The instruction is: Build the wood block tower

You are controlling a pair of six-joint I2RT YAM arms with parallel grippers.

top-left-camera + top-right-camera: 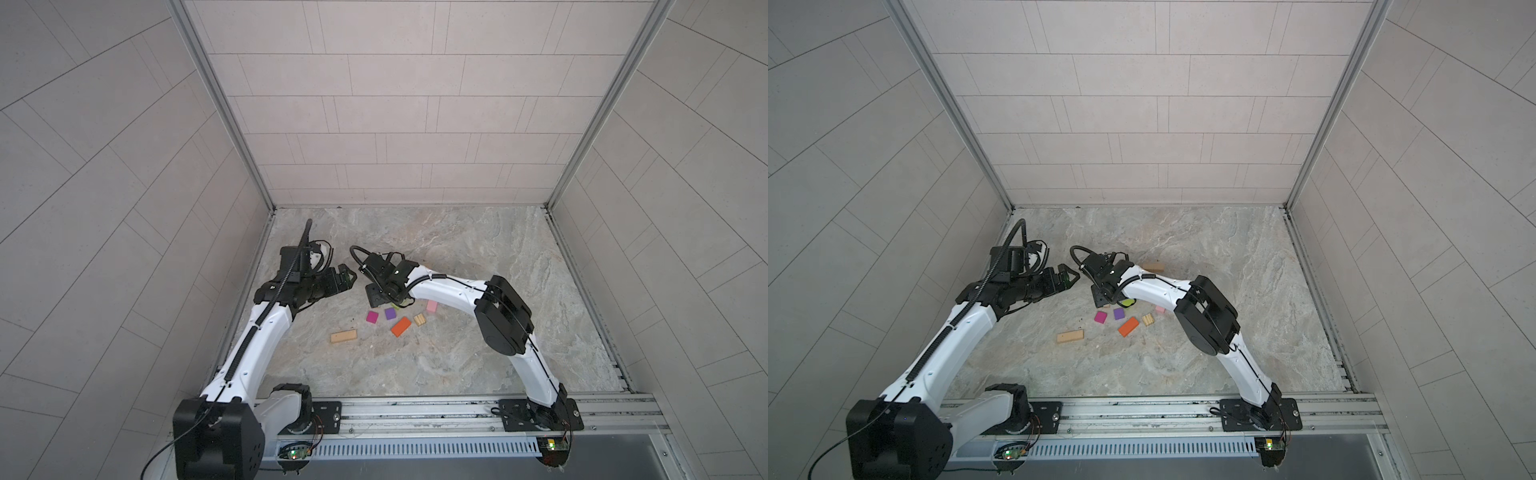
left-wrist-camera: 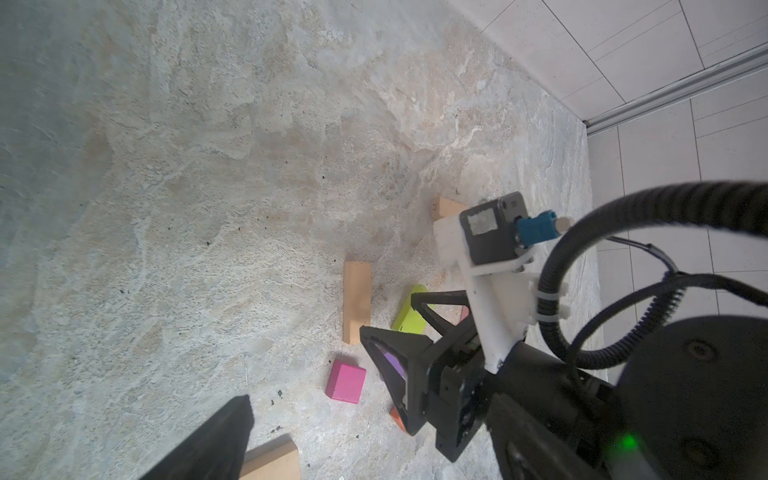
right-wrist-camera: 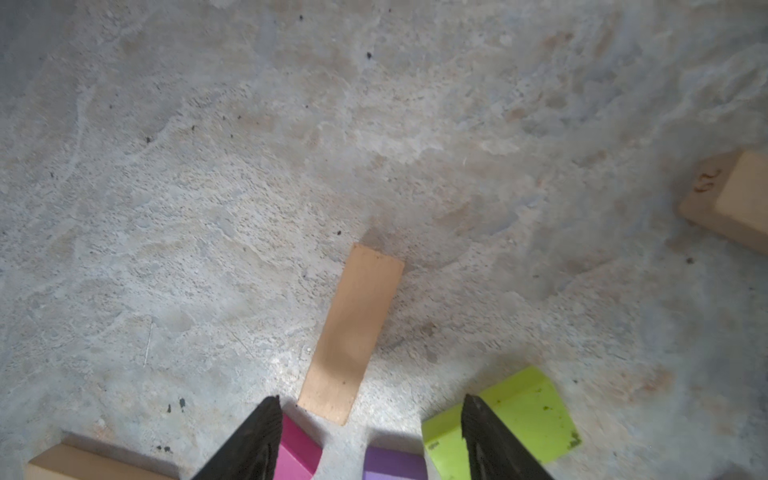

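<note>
green block (image 1: pixel 1128 301) half under right arm (image 1: pixel 1154 286), purple cube (image 3: pixel 395 467) cut off

You have a magenta cube (image 1: pixel 372 317), a purple cube (image 1: pixel 390 313), an orange block (image 1: pixel 401 326), a pale pink block (image 1: pixel 432 306) and a lime-green block (image 3: pixel 528 403). The long bar (image 1: pixel 344 336) and the ridged piece (image 1: pixel 419 319) are tan; the tabletop (image 1: pixel 457 353) is mottled grey-beige.

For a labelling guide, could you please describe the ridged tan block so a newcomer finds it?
On the marble table, look beside the right arm. The ridged tan block lies between the orange block and the pink block, the only grooved one.
</note>
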